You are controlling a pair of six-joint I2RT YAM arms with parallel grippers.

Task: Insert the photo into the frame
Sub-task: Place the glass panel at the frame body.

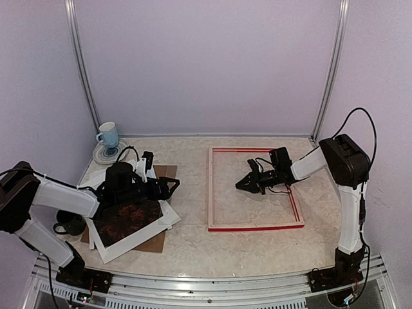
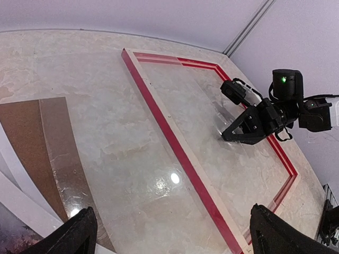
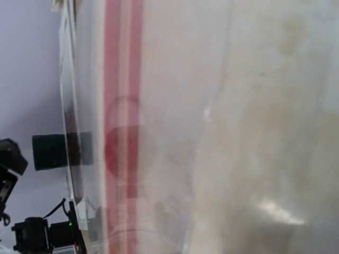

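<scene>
Red-brown landscape paper photo (image 1: 125, 219) lies left, not yet in thin red frame (image 1: 257, 226); left jaws spread; right jaws closed.

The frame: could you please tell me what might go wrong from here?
The right fingers are shut inside the frame, seemingly on a clear pane; it may slip, or drag the frame askew. The photo lies in a skewed stack with the white mat beneath the open left fingers, so both might lift together.
</scene>
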